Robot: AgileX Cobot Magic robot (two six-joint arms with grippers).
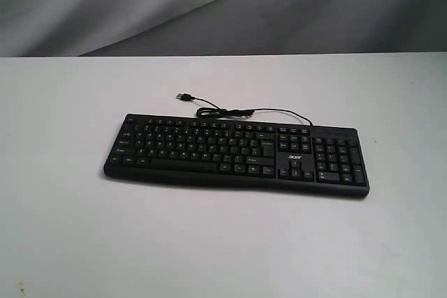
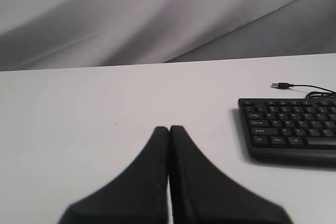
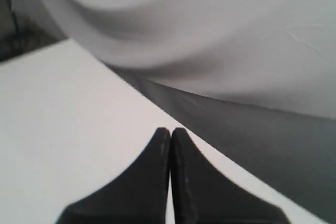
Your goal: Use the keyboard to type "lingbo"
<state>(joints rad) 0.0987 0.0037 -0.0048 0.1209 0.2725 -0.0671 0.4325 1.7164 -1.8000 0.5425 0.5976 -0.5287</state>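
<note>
Here, the left claw (image 2: pixel 169 128) is held low and roughly level over the counter (image 1: pixel 70 228), its two black fingers pressed together along their whole length with nothing between them. The right claw (image 3: pixel 170 129) is held higher, its fingers also pressed flat together and gripping nothing, and it points across a bare stretch of counter toward the counter's far edge. The keyboard (image 1: pixel 234 153) lies flat on the counter, ahead of the left claw and off to one side, well apart from its tips; from that claw only the letter-key end shows. It is long and black with white legends, a number pad at the other end and a small white logo beside that pad. Its thin black cable (image 1: pixel 244 111) leaves the rear edge, loops once on the counter and ends in a loose USB plug (image 1: pixel 183 95) lying beyond the keyboard. The counter is plain white. Grey cloth (image 1: pixel 209 5) hangs in soft folds behind it, beyond both claws.
</note>
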